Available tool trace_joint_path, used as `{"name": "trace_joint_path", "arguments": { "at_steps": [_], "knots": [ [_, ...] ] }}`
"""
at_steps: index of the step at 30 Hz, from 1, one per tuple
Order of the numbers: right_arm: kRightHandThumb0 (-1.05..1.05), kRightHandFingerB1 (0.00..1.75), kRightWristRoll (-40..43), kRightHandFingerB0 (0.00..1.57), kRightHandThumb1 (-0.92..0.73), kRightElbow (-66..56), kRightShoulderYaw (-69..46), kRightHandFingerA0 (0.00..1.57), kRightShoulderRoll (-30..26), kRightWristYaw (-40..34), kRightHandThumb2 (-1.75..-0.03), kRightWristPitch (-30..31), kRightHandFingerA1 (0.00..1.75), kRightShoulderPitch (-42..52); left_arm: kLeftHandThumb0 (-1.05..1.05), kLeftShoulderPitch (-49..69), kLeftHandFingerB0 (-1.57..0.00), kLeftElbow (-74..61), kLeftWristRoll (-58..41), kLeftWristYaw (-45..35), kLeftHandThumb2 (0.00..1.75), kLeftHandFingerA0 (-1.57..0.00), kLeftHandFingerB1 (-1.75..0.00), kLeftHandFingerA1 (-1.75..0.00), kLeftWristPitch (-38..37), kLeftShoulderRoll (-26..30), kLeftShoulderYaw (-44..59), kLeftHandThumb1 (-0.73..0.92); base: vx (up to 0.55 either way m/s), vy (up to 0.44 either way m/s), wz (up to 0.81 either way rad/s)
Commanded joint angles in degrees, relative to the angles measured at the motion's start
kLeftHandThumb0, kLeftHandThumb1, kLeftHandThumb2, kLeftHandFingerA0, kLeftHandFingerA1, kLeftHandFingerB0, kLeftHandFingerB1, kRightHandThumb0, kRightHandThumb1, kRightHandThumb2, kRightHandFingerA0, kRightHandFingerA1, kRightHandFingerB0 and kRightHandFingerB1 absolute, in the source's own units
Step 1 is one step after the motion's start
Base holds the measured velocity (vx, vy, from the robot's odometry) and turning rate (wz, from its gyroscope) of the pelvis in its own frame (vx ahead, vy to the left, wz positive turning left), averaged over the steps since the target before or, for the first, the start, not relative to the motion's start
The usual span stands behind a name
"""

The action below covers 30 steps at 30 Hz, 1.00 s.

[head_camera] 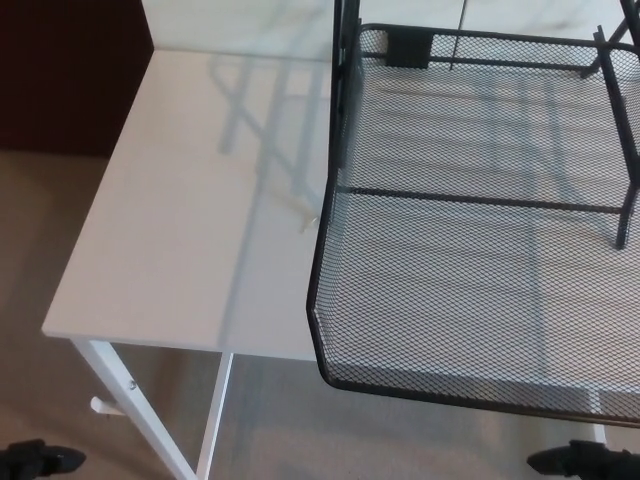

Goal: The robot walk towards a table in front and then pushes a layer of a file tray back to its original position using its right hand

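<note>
A black wire-mesh file tray (480, 150) stands on the right part of the white table (200, 220). Its pulled-out mesh layer (470, 300) sticks out toward me, and its front rim hangs past the table's near edge. A small dark part of my left hand (38, 460) shows at the bottom left corner, low and well short of the table. My right hand (590, 462) shows at the bottom right edge, below the layer's front rim and apart from it. Too little of either hand shows to read its state.
The table's white legs (140, 410) run down at the lower left over beige carpet (40, 260). A dark wall or panel (60, 70) fills the top left. The tray frame's black uprights (345, 90) rise at the layer's back left.
</note>
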Motion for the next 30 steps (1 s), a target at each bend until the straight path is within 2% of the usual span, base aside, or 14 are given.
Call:
{"name": "trace_joint_path", "arguments": {
  "at_steps": [1, 5, 11, 12, 15, 17, 26, 30],
  "knots": [
    [-0.33, 0.44, 0.13, 0.51, -0.63, -10.49, -0.69, 0.55, -1.54, 1.82, -0.58, 5.11, 0.45, 4.75, -0.50, -0.10, -0.40, 0.29, 0.10, -0.11, 0.72, -0.60, -0.44, -0.50, 0.18, 1.16, 0.54, 0.45, 0.00, 0.000, 0.00],
    [-0.34, 0.43, 3.04, 0.51, -0.63, -20.82, -4.78, 0.56, -3.27, 2.67, -0.58, 4.61, 0.44, 12.54, -0.49, -0.57, -0.40, 0.45, -0.53, -0.63, 0.72, -0.58, -0.44, -0.49, 0.74, 1.09, 0.98, 0.45, 0.00, 0.000, 0.00],
    [-0.32, 0.42, 4.55, 0.51, -0.63, -33.40, -10.05, 0.56, -2.77, 2.94, -0.58, 6.07, 0.43, 22.24, -0.49, -0.42, -0.41, 1.61, -1.01, -0.97, 0.72, -0.59, -0.44, -0.50, -0.67, 0.87, 1.37, 0.45, 0.00, 0.000, 0.00],
    [-0.27, 0.47, 7.40, 0.54, -0.62, -38.78, -14.05, 0.57, -0.67, 1.26, -0.58, 2.18, 0.46, 27.62, -0.49, -0.28, -0.40, 1.29, -0.56, -0.57, 0.72, -0.60, -0.44, -0.50, -0.37, 0.94, 1.16, 0.45, 0.00, 0.000, 0.00],
    [-0.31, 0.48, 10.13, 0.54, -0.63, -45.01, -19.03, 0.60, 1.75, 0.58, -0.58, -1.73, 0.47, 32.96, -0.50, -0.44, -0.40, 1.64, -0.19, -0.38, 0.72, -0.60, -0.44, -0.50, -0.99, 1.03, 0.97, 0.45, 0.00, 0.000, 0.00],
    [-0.21, 0.56, 12.02, 0.63, -0.59, -49.07, -23.99, 0.72, 4.88, -1.74, -0.57, -7.54, 0.55, 35.26, -0.50, -0.48, -0.41, 1.53, -0.09, -0.05, 0.73, -0.60, -0.44, -0.50, -0.50, 0.99, 1.01, 0.45, 0.00, 0.000, 0.00],
    [-0.31, 0.54, 18.72, 0.68, -0.59, -54.95, -35.62, 0.83, 13.62, -5.78, -0.57, -17.97, 0.57, 32.77, -0.49, -1.63, -0.41, 2.48, 0.41, 0.52, 0.72, -0.60, -0.44, -0.50, -0.80, 1.03, 0.76, 0.45, 0.00, 0.000, 0.00],
    [-0.30, 0.55, 19.87, 0.65, -0.60, -54.93, -39.00, 0.78, 16.15, -7.04, -0.58, -22.09, 0.58, 30.07, -0.50, -1.87, -0.41, 2.77, -0.47, -0.09, 0.73, -0.60, -0.44, -0.50, -0.88, 0.99, 1.33, 0.45, 0.00, 0.000, 0.00]
  ]
}}
